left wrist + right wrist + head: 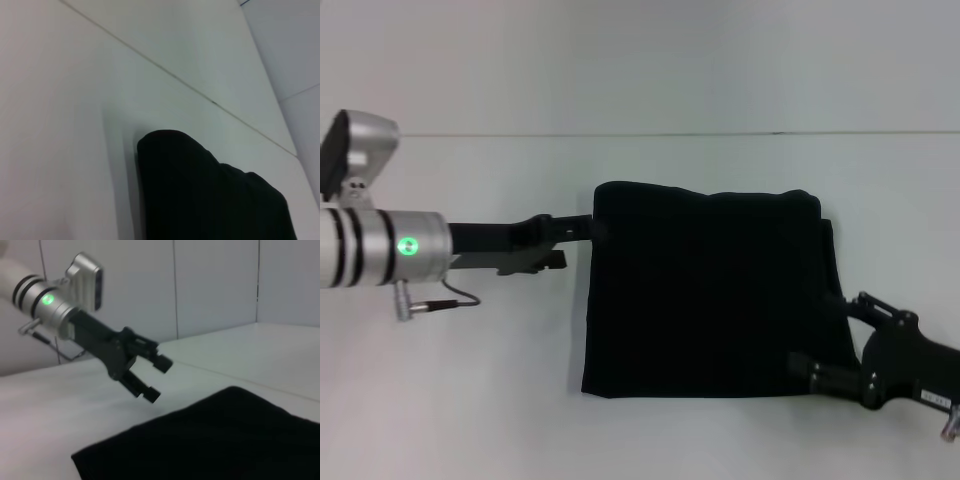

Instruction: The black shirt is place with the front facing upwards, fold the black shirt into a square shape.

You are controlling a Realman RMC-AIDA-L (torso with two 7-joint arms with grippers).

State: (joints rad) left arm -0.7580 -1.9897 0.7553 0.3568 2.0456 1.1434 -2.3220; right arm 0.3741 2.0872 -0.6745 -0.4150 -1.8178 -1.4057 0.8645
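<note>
While the fold looks nearly finished, the spacing of cloth and tools decides what comes next.

Black shirt: the black shirt [705, 290] lies flat on the white table [470, 400] as a nearly square packet, slightly right of centre in the head view; no lettering or label shows.

Left tool: the left tool [150, 376] hangs at the packet's far-left corner, raised just off the cloth, jaws spread and empty.

Right tool: the right tool [810, 368] hangs at the packet's near-right corner, raised off the edge; it grips no cloth.

Key relation: the shirt lies between the two tools, which stand at diagonally opposite corners.

Long axis: barely any; width and depth look almost equal.

Nearer arm: judged the right, raised above the hem, for any last smoothing.
</note>
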